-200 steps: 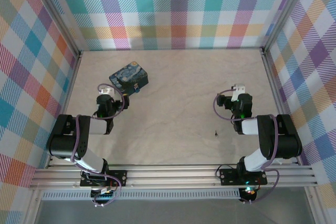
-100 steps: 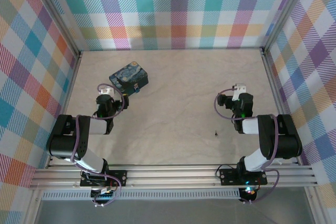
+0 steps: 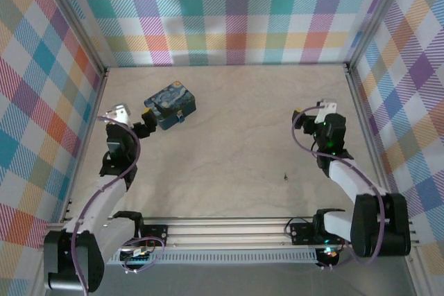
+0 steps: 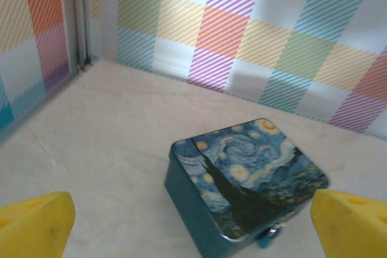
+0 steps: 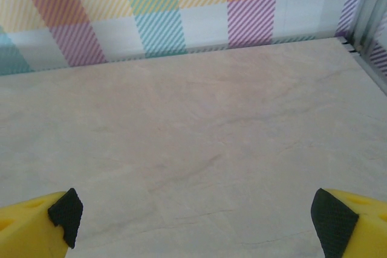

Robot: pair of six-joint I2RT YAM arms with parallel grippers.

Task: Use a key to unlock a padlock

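The tiny blue padlock (image 3: 182, 117) hangs at the front edge of the starry-night tin box (image 3: 170, 106); in the left wrist view the padlock (image 4: 269, 237) peeks out under the tin's (image 4: 248, 176) near corner. The key (image 3: 286, 175) is a dark speck lying on the table, right of centre, near the front. My left gripper (image 3: 147, 121) is open just left of the tin and faces it, its yellow fingertips (image 4: 37, 225) wide apart. My right gripper (image 3: 313, 109) is open too, well behind the key and facing the back wall, with nothing between its fingertips (image 5: 42, 225).
Checked walls (image 3: 236, 12) close the table (image 3: 236, 136) in at the back and both sides. A metal rail (image 3: 229, 230) runs along the near edge. The tin stands at the back left.
The left arm has stretched out and swung left, so its gripper now sits beside the tin. The right arm has also unfolded, with its gripper shifted slightly right and back. Both grippers stay open.
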